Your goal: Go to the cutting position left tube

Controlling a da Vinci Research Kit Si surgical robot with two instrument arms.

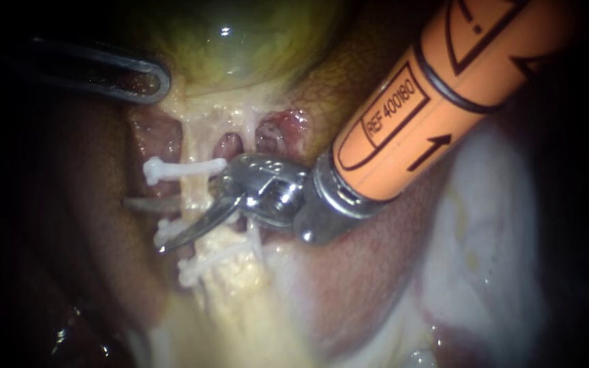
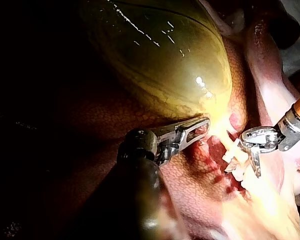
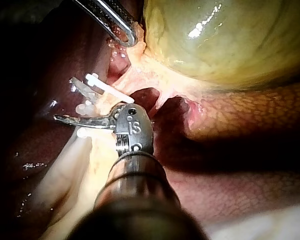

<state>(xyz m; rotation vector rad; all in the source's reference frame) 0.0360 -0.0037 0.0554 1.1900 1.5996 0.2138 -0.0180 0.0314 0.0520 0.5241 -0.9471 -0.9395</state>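
The left tube (image 1: 198, 191) is a pale yellow strand running down from the green gallbladder (image 1: 230, 41). White clips cross it: one above (image 1: 178, 168) and two below (image 1: 202, 267). My right instrument (image 1: 146, 225), on an orange shaft (image 1: 431, 95), ends in two thin blades (image 3: 65, 100). They stand open astride the tube between the upper and lower clips, one blade in front, one behind. My left instrument (image 1: 151, 80) is shut on pale tissue at the gallbladder's neck (image 2: 202, 125), above the clips.
Dark brown liver (image 1: 90, 225) lies on both sides of the tube. A raw red patch (image 1: 274, 129) with a second thin strand sits just right of the left tube. Pale fatty tissue (image 1: 485, 238) fills the lower right.
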